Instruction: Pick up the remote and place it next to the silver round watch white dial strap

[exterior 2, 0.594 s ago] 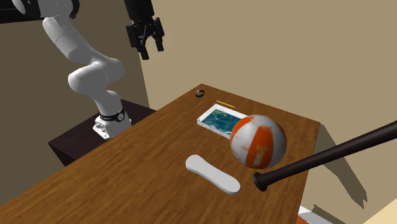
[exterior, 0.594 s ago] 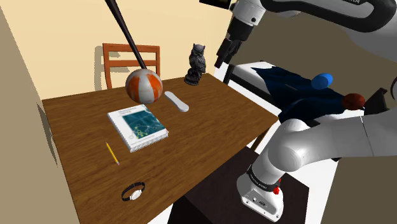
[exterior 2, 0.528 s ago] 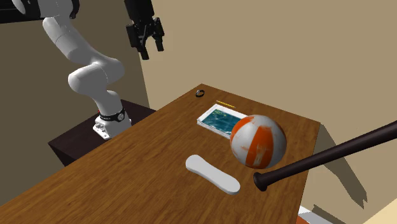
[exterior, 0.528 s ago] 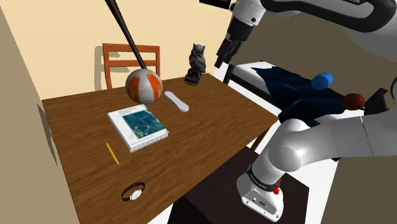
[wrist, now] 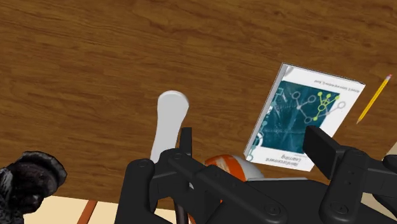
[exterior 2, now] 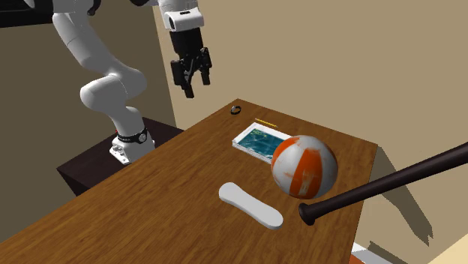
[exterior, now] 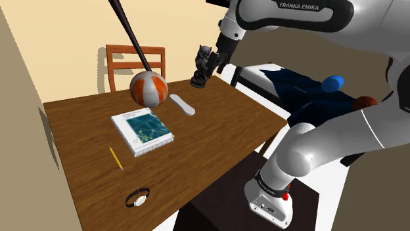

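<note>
In the shoulder view your gripper [exterior: 213,64] hangs high beside the owl figure [exterior: 202,67]. The white remote [exterior: 182,104] lies flat on the table [exterior: 223,125], just beside the orange-and-white ball [exterior: 148,88] and well apart from the watch [exterior: 138,197]. In the second exterior view the jaws stand spread and empty, so descend clear of the ball and the bat [exterior 2: 382,185]. In the wrist view the remote's narrow width already seems to suit the jaws' closing line. Shift sideways to centre it.
</note>
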Controlling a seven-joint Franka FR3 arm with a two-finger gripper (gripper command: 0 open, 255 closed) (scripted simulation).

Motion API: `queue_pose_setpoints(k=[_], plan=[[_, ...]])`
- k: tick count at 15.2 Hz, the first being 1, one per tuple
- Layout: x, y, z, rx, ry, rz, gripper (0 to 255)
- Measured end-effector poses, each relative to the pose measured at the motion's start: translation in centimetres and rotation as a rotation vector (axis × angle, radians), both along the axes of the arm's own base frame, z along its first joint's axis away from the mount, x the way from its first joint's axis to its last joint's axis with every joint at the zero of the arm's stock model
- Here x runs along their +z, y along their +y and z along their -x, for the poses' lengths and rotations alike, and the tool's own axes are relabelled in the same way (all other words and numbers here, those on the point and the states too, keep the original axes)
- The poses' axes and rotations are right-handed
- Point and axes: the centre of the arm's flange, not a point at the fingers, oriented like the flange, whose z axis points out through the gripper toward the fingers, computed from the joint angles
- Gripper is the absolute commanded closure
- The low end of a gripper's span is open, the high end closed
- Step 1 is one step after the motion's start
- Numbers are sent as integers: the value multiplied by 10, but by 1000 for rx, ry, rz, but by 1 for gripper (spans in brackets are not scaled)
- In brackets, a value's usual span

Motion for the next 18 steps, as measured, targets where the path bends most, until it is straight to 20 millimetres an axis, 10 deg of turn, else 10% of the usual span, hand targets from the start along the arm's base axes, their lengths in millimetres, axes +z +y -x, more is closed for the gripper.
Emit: queue_pose_setpoints(k=[18], plan=[[-174,-55,-168,-110,95,3,0]])
